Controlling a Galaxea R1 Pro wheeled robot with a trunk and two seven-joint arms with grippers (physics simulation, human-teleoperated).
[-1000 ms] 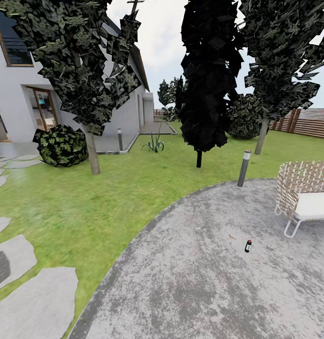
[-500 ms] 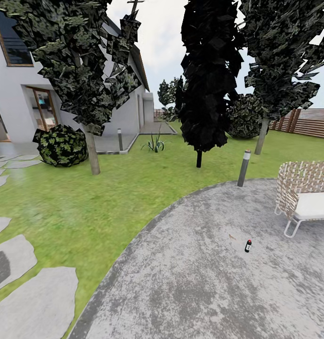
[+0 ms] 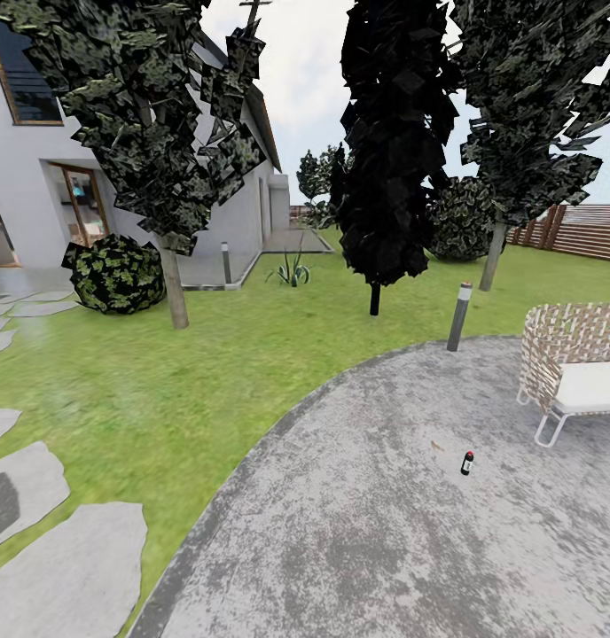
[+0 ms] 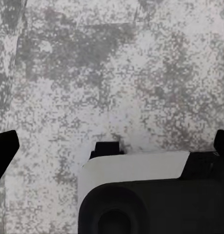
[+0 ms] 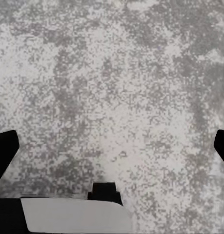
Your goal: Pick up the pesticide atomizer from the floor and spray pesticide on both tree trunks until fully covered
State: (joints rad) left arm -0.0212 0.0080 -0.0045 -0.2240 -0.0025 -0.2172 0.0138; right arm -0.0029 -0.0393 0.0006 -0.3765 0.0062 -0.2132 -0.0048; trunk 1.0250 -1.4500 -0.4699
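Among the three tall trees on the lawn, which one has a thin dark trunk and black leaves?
The middle tree, behind the grey post. Its leaves are pure black and its trunk thin and dark; the left tree and right tree have pale trunks and greenish leaves.

The pesticide atomizer (image 3: 467,462), a tiny near-black bottle with a red band, stands upright on the grey speckled floor (image 3: 358,532); two trees on the lawn show pale trunks, left (image 3: 173,288) and right (image 3: 493,255), well apart.
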